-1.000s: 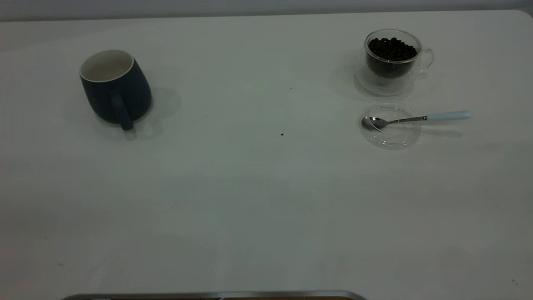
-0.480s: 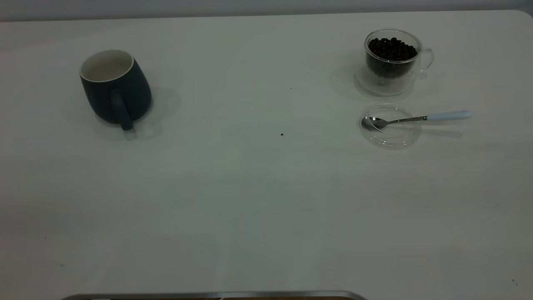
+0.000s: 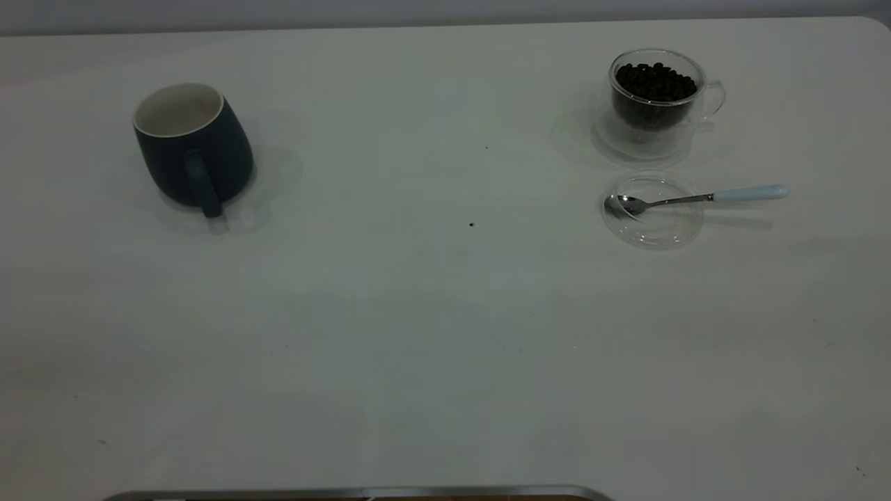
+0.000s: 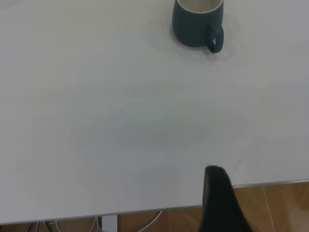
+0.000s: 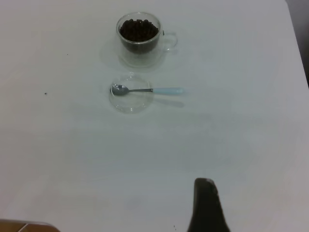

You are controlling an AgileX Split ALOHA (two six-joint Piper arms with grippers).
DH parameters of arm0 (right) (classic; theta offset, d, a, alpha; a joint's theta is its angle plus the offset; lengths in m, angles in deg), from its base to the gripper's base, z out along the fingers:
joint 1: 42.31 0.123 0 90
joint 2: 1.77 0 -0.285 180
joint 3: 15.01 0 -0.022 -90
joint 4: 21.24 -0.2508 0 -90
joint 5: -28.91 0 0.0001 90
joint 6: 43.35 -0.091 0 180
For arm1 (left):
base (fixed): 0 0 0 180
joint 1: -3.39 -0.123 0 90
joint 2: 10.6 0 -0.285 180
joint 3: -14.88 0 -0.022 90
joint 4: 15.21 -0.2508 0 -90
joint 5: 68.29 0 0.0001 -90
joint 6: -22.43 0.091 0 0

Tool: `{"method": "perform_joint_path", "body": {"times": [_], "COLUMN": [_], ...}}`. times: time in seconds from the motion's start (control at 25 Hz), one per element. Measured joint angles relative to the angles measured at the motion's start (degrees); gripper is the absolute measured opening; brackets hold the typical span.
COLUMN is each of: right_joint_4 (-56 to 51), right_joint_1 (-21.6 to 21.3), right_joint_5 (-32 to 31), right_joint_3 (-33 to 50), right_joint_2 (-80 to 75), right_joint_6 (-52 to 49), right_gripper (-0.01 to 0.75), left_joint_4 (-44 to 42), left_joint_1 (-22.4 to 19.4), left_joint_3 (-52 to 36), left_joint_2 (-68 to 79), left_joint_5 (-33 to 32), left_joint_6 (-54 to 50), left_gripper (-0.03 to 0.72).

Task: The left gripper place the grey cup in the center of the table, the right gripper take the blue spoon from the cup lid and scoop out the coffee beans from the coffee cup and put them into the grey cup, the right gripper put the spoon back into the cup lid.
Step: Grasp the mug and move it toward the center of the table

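The grey cup (image 3: 191,149) stands upright at the left of the table (image 3: 445,313), its handle toward the exterior camera; the left wrist view shows it far off (image 4: 198,24). At the right, the glass coffee cup (image 3: 654,104) holds coffee beans (image 3: 654,80). Just in front of it lies the clear cup lid (image 3: 653,223). The blue spoon (image 3: 696,198) rests with its bowl in the lid and its pale handle pointing right. Neither arm shows in the exterior view. My left gripper (image 4: 215,174) hangs at the table's near edge. My right gripper (image 5: 204,186) is over bare table, well short of the lid (image 5: 131,99).
A few dark specks (image 3: 471,225) dot the tabletop. A metal strip (image 3: 348,492) runs along the near edge. Beyond that edge the left wrist view shows wooden floor (image 4: 275,208) and cables (image 4: 145,224).
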Motion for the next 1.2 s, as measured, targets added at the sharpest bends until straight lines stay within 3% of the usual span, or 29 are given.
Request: {"method": "perform_joint_path", "body": {"times": [0.68,0.84,1.04,1.2], "right_joint_4": [0.0,0.0,0.0,0.0], "right_joint_1": [0.0,0.0,0.0,0.0], "right_joint_5": [0.0,0.0,0.0,0.0], "right_joint_3": [0.0,0.0,0.0,0.0], "right_joint_2": [0.0,0.0,0.0,0.0], "right_joint_6": [0.0,0.0,0.0,0.0], "right_gripper": [0.561,0.561,0.561,0.561], "left_joint_4": [-1.2,-4.1,-7.9,-11.5], "left_joint_1": [0.0,0.0,0.0,0.0], "left_joint_3": [0.3,1.8,2.8,7.8], "left_joint_2": [0.2,6.6,24.6,39.3], "left_joint_5": [0.4,7.7,20.2,25.3], "left_joint_6": [-1.3,-9.4,-17.7,-22.2], "left_gripper": [0.513,0.513,0.513,0.513]}}
